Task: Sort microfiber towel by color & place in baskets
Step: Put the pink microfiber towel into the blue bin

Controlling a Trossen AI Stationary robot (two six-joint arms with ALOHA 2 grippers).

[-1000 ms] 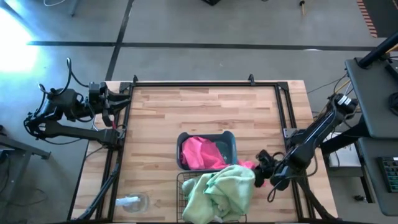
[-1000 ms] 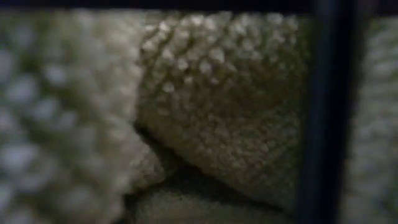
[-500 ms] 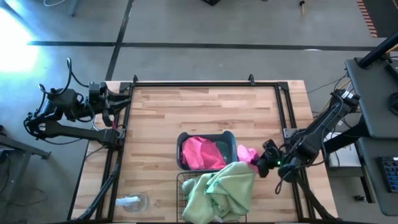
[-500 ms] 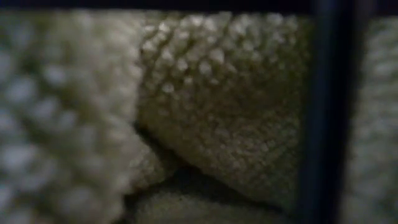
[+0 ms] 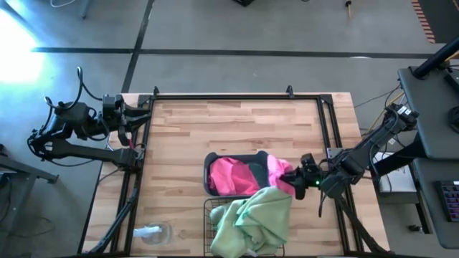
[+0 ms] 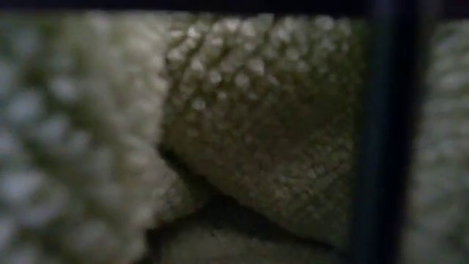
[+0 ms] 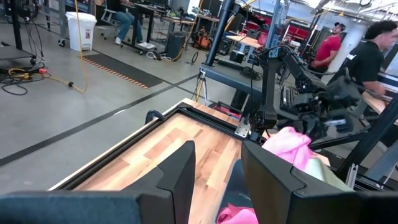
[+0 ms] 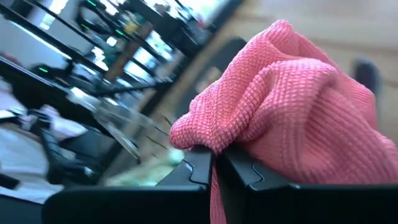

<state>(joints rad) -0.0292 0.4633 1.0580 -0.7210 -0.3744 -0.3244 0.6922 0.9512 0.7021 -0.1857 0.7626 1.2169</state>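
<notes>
A: Green towels (image 5: 254,222) fill the wire basket (image 5: 209,208) at the bench's (image 5: 237,129) near edge.

B: Beyond it, the right claw (image 5: 292,179), clamped on a pink towel (image 5: 278,168), hangs over the grey bin's (image 5: 262,156) right rim; released early, it could drape outside. The left claw (image 7: 214,177), fingers apart, waits at the far left corner.

pink towels: two. one (image 5: 231,175) in the bin at about 6 o'clock of table centre, one (image 5: 279,170) hanging over the bin's 3 o'clock rim
green towels: looks like one heap (image 5: 257,218) in the wire basket, can't tell how many are bunched in there
baskets: two. blue-grey bin (image 5: 259,157), black wire-mesh basket (image 5: 209,213) at its 6 o'clock
arms: two. left one (image 5: 86,122) at 9 o'clock, right one (image 5: 358,154) at 3 o'clock
small clear-and-white object: one (image 5: 152,232), around 7 o'clock
people in the room, left wrist view: three. one (image 7: 328,43) in red, one (image 7: 365,59) in black, one (image 7: 129,22) sitting way back
</notes>
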